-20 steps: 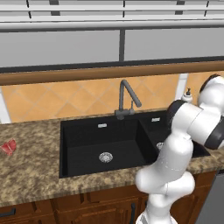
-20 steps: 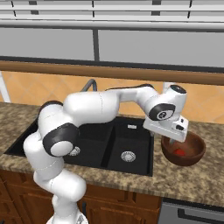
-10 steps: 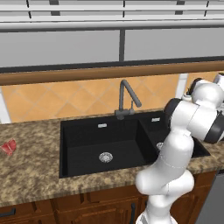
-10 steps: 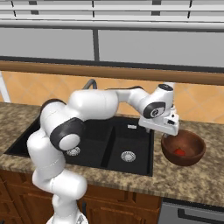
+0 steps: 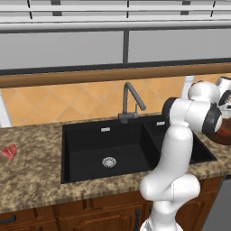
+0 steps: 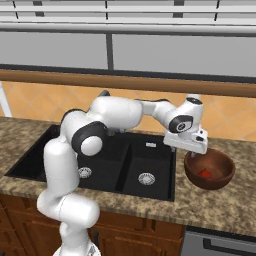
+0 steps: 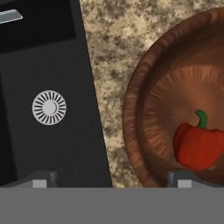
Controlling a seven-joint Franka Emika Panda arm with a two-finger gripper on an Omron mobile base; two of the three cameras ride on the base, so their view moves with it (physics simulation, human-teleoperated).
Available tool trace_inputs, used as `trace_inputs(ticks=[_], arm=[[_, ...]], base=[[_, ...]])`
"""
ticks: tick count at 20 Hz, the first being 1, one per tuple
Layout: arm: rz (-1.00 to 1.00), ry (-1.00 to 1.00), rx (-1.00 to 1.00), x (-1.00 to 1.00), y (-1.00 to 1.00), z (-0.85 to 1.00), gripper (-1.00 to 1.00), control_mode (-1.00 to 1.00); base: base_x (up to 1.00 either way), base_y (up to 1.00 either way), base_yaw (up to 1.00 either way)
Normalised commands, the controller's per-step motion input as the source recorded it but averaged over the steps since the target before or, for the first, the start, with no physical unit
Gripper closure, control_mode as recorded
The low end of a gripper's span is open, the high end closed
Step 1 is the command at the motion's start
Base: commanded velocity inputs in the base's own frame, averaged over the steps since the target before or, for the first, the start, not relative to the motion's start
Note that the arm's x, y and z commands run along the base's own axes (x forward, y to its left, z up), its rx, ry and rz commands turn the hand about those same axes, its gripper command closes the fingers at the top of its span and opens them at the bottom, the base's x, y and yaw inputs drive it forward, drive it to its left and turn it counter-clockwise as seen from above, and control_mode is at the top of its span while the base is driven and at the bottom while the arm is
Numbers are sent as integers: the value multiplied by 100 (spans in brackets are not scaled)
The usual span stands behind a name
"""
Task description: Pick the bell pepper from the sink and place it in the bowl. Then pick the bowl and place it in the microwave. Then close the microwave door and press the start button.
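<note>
Right base view — speckled granite counter (image 6: 220, 205), black sink (image 6: 100, 165), fingers (image 7: 43, 178) spread wide, empty, above bowl (image 6: 210, 170) — tan tile backsplash.

A speckled brown granite counter (image 5: 31, 180) is running across the room, sitting on brown wooden cabinets (image 6: 145, 237) with dark handles. Behind it, an orange tiled backsplash (image 5: 58, 106) is rising to a wooden ledge (image 5: 90, 76), and grey panels (image 6: 170, 52) are spanning the wall above. Even, soft light is falling everywhere.
</note>
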Motion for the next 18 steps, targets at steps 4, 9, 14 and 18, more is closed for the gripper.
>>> trace_inputs(ticks=[4,9,14,18], arm=[[2,2,5,23,-24,-31,-100,-100],[0,0,1,15,-6,-32,-100,-100],[0,0,0,16,1,-26,-100,-100],[0,0,0,1,3,-26,-100,-100]], base=[[0,0,0],[0,0,0],[0,0,0],[0,0,0]])
